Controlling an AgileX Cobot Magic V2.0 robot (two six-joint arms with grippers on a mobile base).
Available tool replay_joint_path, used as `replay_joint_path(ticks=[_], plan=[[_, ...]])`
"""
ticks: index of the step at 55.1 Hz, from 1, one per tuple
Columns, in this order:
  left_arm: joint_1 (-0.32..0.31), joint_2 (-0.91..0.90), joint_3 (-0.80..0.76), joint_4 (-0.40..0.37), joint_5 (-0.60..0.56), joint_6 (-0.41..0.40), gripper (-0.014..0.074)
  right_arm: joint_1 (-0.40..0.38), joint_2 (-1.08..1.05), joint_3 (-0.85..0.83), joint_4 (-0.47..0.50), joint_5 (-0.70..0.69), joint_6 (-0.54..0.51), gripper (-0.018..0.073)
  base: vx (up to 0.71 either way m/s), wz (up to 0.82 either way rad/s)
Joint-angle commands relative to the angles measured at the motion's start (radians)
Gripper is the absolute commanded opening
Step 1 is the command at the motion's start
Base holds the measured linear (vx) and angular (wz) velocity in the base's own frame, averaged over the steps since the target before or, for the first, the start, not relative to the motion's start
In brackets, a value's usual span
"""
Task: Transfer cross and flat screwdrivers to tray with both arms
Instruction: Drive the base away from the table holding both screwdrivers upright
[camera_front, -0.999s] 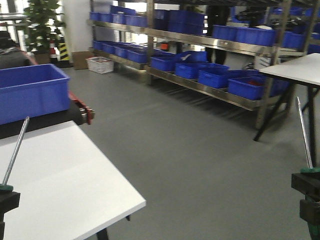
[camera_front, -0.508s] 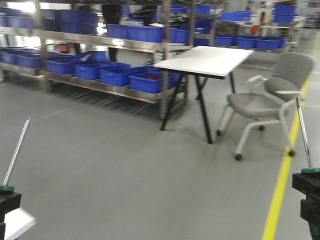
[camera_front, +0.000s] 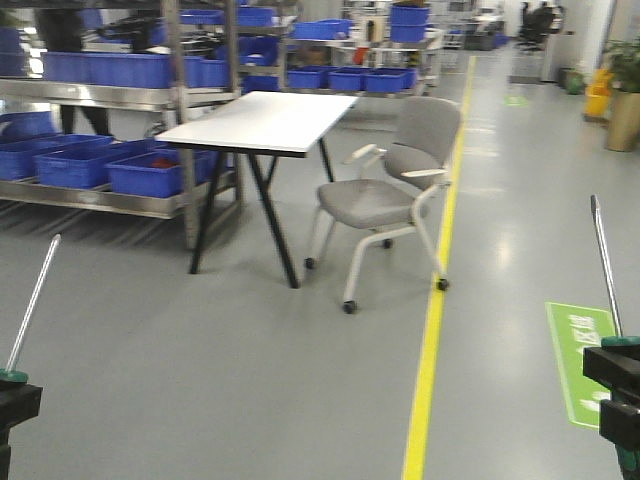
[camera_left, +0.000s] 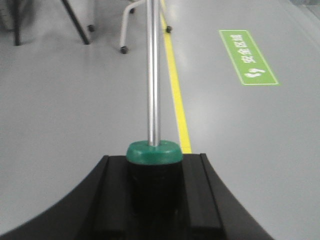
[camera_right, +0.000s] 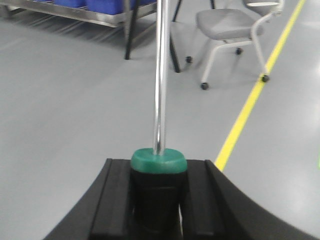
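Note:
Two screwdrivers with silver shafts and black handles with green collars stand upright, one in each gripper. In the front view the left screwdriver (camera_front: 30, 300) rises from my left gripper (camera_front: 14, 398) at the bottom left corner. The right screwdriver (camera_front: 604, 270) rises from my right gripper (camera_front: 615, 372) at the bottom right. The left gripper (camera_left: 153, 187) is shut on the black handle below the green collar (camera_left: 153, 152). The right gripper (camera_right: 158, 197) is shut on its screwdriver (camera_right: 161, 75) the same way. The tips are too small to tell cross from flat. The tray is out of view.
Ahead on the grey floor stand a white table (camera_front: 265, 120) on black legs and a grey wheeled chair (camera_front: 385, 195). Metal shelves with blue bins (camera_front: 90, 165) line the left. A yellow floor line (camera_front: 435, 330) and a green floor sign (camera_front: 580, 350) lie to the right.
The whole scene has swung: the near white table and blue bin left the view, and the far table, chair and yellow line came in. Both grippers keep holding their screwdrivers the same way.

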Motion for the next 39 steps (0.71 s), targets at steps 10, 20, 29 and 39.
replay_joint_path(ticks=[10,20,29,39], plan=[[-0.005,-0.008,-0.032,-0.023,-0.072,0.000,0.0000,-0.003,-0.012,-0.030,0.004,-0.087,-0.005,-0.0008,0.23,-0.53],[-0.005,-0.008,-0.032,-0.023,-0.071,0.000,0.0000,-0.003,-0.012,-0.030,0.004,-0.087,-0.005,-0.0008,0.26,-0.48],[-0.005,-0.008,-0.032,-0.023,-0.071,0.000,0.0000,-0.003,-0.012,-0.030,0.004,-0.087,-0.005,-0.0008,0.30,-0.37],[-0.005,-0.008,-0.032,-0.023,-0.071,0.000,0.0000,-0.003,-0.012,-0.030,0.004,-0.087,-0.005,-0.0008,0.34,-0.19]])
